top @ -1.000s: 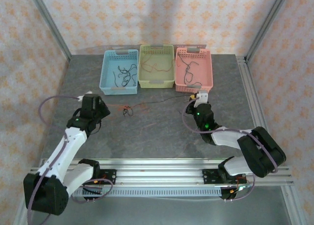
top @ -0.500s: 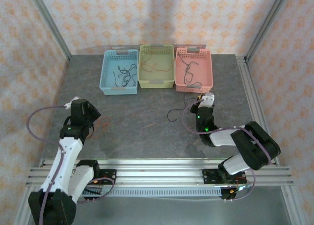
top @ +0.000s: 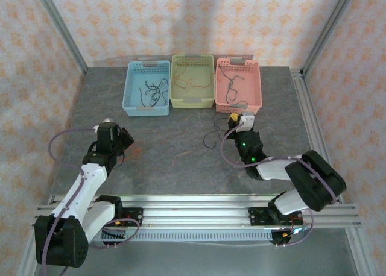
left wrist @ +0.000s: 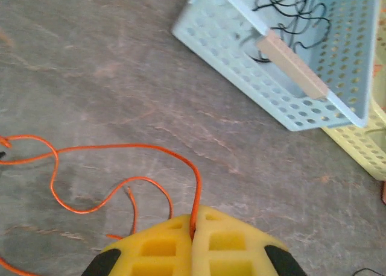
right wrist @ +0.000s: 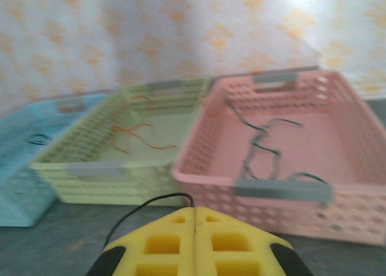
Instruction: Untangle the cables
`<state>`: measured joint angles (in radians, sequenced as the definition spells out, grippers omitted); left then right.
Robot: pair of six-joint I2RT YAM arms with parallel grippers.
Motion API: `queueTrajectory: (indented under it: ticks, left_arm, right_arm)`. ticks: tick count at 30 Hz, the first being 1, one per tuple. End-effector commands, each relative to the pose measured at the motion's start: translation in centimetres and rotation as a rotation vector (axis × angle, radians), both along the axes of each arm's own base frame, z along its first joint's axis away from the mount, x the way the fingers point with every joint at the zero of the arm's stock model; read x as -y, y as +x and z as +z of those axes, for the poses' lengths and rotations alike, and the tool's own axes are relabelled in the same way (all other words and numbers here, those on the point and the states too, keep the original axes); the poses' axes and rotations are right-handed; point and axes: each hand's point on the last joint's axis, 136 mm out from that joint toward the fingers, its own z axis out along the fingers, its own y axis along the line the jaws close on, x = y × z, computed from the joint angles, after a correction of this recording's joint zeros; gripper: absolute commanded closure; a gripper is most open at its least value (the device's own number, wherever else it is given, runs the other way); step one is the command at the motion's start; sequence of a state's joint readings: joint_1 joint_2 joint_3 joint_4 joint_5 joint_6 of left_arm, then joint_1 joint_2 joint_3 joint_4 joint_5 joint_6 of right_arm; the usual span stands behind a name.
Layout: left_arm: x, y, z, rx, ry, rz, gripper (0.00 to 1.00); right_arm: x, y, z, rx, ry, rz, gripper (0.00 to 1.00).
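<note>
**Top external.** The left pincer (top: 128,143) sits low over the grey table (top: 181,164) with its jaws pressed together. A thin orange cable (top: 138,147) lies on the table just ahead of its tips. The right pincer (top: 233,117) is likewise closed, its tips just short of the front wall of the pink basket (top: 257,86). A black cable (top: 212,135) leaves those tips, runs off to the pincer's left and curls on the table. The blue basket (top: 129,89) and green basket (top: 193,101) stand in a row with the pink one, beyond both pincers, each with loose cables inside.

**Left wrist.** The yellow pads (left wrist: 229,246) meet with no gap, and the orange cable (left wrist: 120,148) is pinched in the seam between them. From the seam it rises ahead of the left pincer (left wrist: 194,219), arcs away to the left and loops back across the table. The blue basket (left wrist: 241,44) stands ahead and to the right, holding black cables (left wrist: 295,17).

**Right wrist.** The right pincer (right wrist: 194,214) is closed on the black cable (right wrist: 145,207), which comes out of the seam at the tips and drops away to the left. The pink basket (right wrist: 205,143) is straight ahead, with dark cables (right wrist: 259,146) inside. The green basket (right wrist: 90,149), ahead to the left, holds orange cables (right wrist: 136,131). This view is soft
</note>
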<state>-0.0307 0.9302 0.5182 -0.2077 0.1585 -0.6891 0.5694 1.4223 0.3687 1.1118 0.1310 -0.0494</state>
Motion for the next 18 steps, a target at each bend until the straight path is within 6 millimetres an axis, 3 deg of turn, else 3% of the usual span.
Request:
queueTrajectory:
  ticks: [1, 5, 9, 13, 16, 18]
  left_arm:
    - [0.0, 1.1, 0.7, 0.059, 0.025, 0.031, 1.0]
    - [0.2, 1.6, 0.0, 0.04, 0.024, 0.025, 1.0]
    - [0.0, 1.4, -0.2, 0.035, 0.03, 0.031, 1.0]
    - [0.0, 1.3, -0.3, 0.036, 0.035, 0.035, 1.0]
    - [0.0, 1.3, -0.4, 0.03, 0.04, 0.031, 1.0]
    - [0.1, 1.4, -0.3, 0.031, 0.045, 0.031, 1.0]
  right_arm:
    - [-4.0, -0.5, 6.3, 0.094, 0.058, 0.178, 1.0]
    - [-7.8, -0.5, 11.1, 0.089, 0.054, 0.307, 1.0]
    - [-10.7, 0.8, 16.0, 0.114, 0.098, 0.362, 1.0]
    - [-13.7, 4.0, 21.0, 0.139, 0.152, 0.381, 1.0]
    - [-16.2, 7.1, 23.1, 0.159, 0.178, 0.388, 1.0]
    - [-18.0, 9.8, 23.3, 0.161, 0.186, 0.379, 1.0]
